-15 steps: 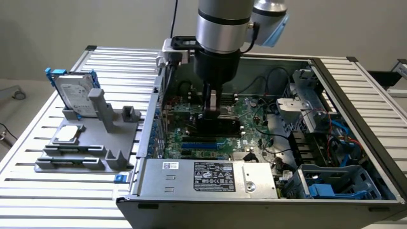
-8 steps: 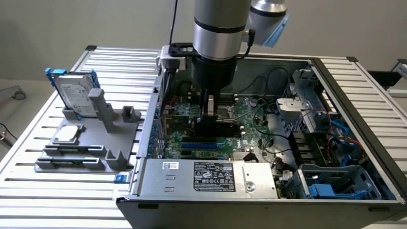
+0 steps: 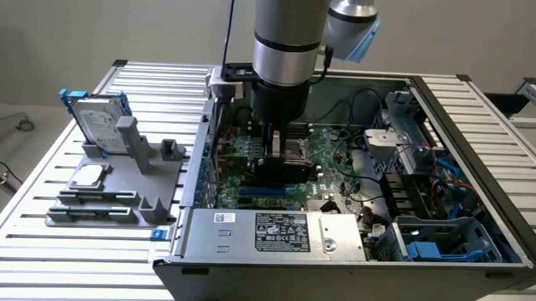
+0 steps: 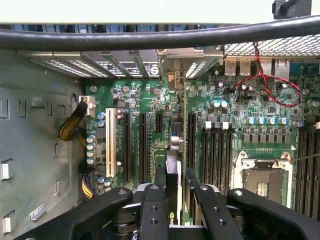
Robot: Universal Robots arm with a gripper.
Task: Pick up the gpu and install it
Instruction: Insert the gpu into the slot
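My gripper (image 3: pixel 277 143) reaches down into the open computer case (image 3: pixel 469 106), over the motherboard. It is shut on the gpu (image 3: pixel 285 168), which shows there as a dark block just under the fingers. In the wrist view the gpu (image 4: pixel 173 172) is seen edge-on, clamped between the two black fingers (image 4: pixel 151 210) of the gripper (image 4: pixel 175 202). The card's thin edge runs along a long black expansion slot (image 4: pixel 191 145) toward its silver end bracket (image 4: pixel 172 80) at the case's rear slot openings. I cannot tell whether the card touches the slot.
A grey fixture (image 3: pixel 109 210) on the slatted table holds a silver hard drive with blue rails (image 3: pixel 96 122) and a small square chip (image 3: pixel 90 177). A power supply (image 3: pixel 277 232), the CPU socket (image 4: pixel 262 182), red wires (image 4: pixel 272 85) and a black cable (image 4: pixel 150 37) crowd the case.
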